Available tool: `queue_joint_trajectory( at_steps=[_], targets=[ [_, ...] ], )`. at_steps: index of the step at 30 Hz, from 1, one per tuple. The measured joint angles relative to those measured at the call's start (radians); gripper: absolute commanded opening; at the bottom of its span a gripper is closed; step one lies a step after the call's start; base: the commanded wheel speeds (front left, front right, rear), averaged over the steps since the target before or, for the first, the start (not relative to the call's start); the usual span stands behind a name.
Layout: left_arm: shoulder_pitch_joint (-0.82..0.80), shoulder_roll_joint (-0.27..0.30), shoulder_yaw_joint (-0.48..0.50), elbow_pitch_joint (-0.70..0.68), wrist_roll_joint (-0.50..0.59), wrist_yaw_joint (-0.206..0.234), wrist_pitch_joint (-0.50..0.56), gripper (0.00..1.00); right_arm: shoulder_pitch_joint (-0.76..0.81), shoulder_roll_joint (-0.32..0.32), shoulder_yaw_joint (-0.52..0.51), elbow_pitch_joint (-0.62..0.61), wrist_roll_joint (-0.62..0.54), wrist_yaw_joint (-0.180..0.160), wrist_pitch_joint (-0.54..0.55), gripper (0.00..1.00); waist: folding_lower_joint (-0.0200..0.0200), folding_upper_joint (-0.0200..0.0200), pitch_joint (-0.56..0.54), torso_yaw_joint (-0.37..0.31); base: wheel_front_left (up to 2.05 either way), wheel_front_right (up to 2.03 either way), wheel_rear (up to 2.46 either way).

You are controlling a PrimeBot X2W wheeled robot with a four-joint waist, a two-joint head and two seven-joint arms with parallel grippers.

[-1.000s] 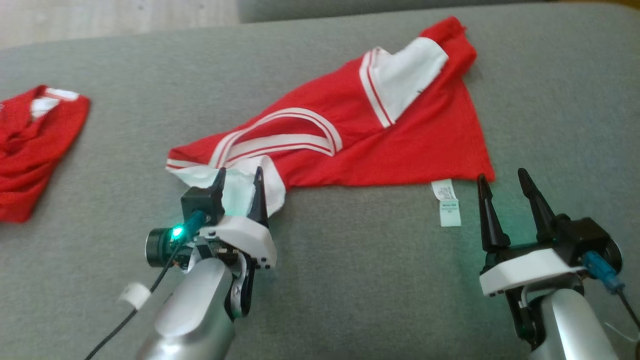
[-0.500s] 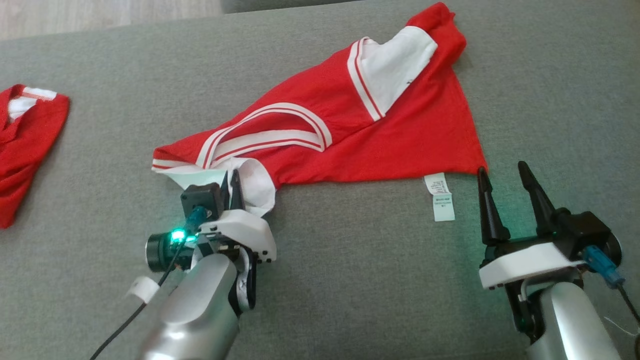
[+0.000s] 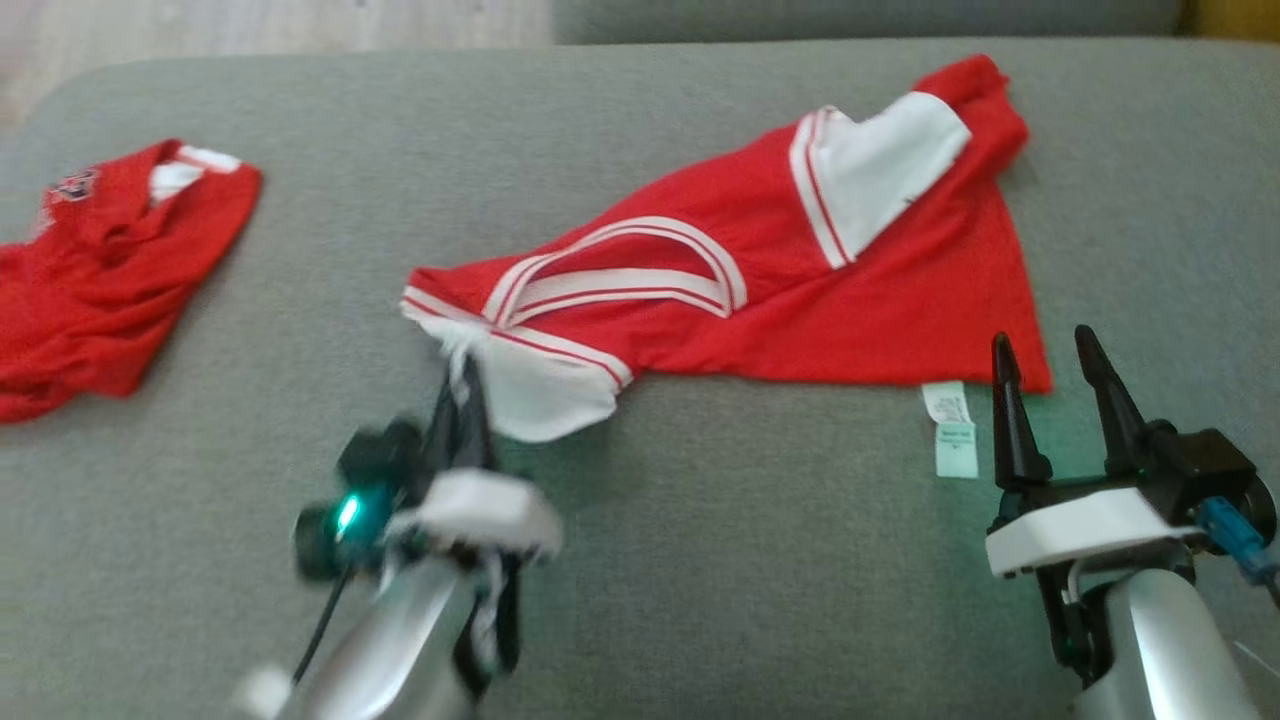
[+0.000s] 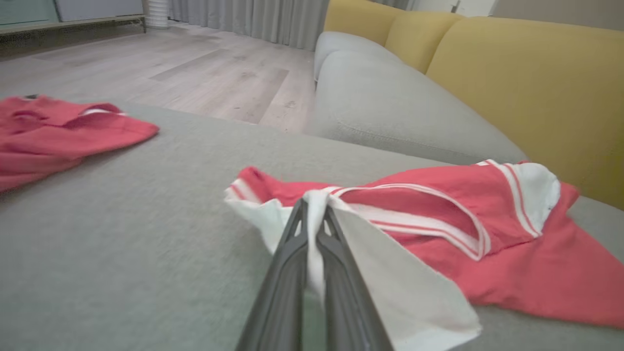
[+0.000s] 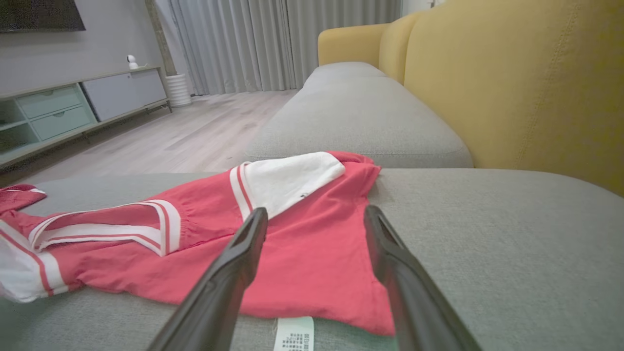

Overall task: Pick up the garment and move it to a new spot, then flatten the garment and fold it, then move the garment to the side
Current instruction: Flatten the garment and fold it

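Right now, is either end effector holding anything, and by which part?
The left end effector is shut on the red garment, pinching its white sleeve at the edge. The right end effector is open and holds nothing.

My left gripper point(image 3: 462, 365) and right gripper point(image 3: 1042, 336) each carry two long, dark, tapering fingers point(image 5: 226, 278) on a white mount point(image 3: 1090, 525) above a silvery forearm point(image 3: 1160, 640). A green light point(image 3: 347, 515) glows beside my left black camera block point(image 3: 375, 465), which trails a black cable point(image 3: 318, 635). A blue connector point(image 3: 1235, 540) plugs in on the right.
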Motion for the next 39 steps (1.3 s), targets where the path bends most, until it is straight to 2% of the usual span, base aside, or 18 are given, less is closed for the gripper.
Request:
queue_joint_trajectory(
  at_steps=[5, 6, 7, 8, 9, 14, 19, 25, 27, 33, 39],
  targets=[
    [0.156, 0.039, 0.056, -0.066, 0.001, 0.001, 0.000, 0.00, 0.026, 0.000, -0.007, -0.001, 0.000, 0.000, 0.003, 1.00, -0.0001, 0.0000, -0.022, 0.034, 0.00, 0.00, 0.00],
    [0.179, 0.038, 0.070, -0.076, 0.001, 0.001, 0.000, 0.04, 0.029, 0.000, -0.007, -0.002, 0.000, 0.000, 0.003, 1.00, -0.0001, 0.0000, -0.026, 0.037, 0.00, 0.00, 0.00],
    [0.198, 0.037, 0.084, -0.084, 0.001, -0.001, 0.000, 0.38, 0.031, 0.000, -0.007, -0.002, 0.000, 0.000, 0.003, 1.00, -0.0001, 0.0000, -0.028, 0.039, 0.00, 0.00, 0.00],
    [0.212, 0.038, 0.090, -0.085, 0.002, -0.006, 0.000, 0.55, 0.034, 0.000, -0.007, -0.002, 0.000, 0.000, 0.004, 1.00, -0.0001, 0.0000, -0.029, 0.040, 0.00, 0.00, 0.00],
    [0.225, 0.038, 0.097, -0.085, 0.004, -0.017, 0.000, 1.00, 0.034, 0.000, -0.007, -0.002, 0.000, 0.000, 0.006, 1.00, -0.0001, 0.0000, -0.030, 0.041, 0.00, 0.00, 0.00],
    [0.276, 0.033, 0.145, -0.091, 0.027, -0.072, 0.000, 1.00, 0.036, 0.000, -0.015, -0.002, 0.000, 0.000, 0.009, 1.00, -0.0001, 0.0000, -0.039, 0.040, 0.00, 0.00, 0.00],
    [0.332, 0.030, 0.219, -0.141, 0.067, -0.103, 0.000, 1.00, 0.041, 0.000, -0.033, -0.001, 0.000, 0.000, 0.011, 1.00, -0.0001, 0.0000, -0.057, 0.036, 0.00, 0.00, 0.00],
    [0.355, 0.023, 0.275, -0.224, 0.164, -0.155, 0.000, 1.00, 0.085, 0.000, -0.052, 0.001, -0.009, 0.000, 0.010, 1.00, -0.0001, 0.0000, -0.094, 0.035, 0.00, 0.00, 0.00],
    [0.357, 0.013, 0.278, -0.231, 0.189, -0.180, 0.000, 1.00, 0.109, 0.001, -0.051, 0.000, -0.019, 0.000, 0.010, 1.00, -0.0001, 0.0000, -0.118, 0.033, 0.00, 0.00, 0.00],
    [0.390, 0.009, 0.273, -0.216, 0.214, -0.215, 0.000, 1.00, 0.141, 0.001, -0.046, -0.001, -0.017, 0.000, 0.010, 1.00, -0.0001, 0.0000, -0.163, 0.030, 0.00, 0.00, 0.00],
    [0.417, 0.009, 0.256, -0.190, 0.214, -0.221, 0.000, 1.00, 0.176, 0.001, -0.007, -0.001, -0.001, 0.000, 0.011, 1.00, -0.0001, 0.0000, -0.202, 0.026, 0.00, 0.00, 0.00]
  ],
)
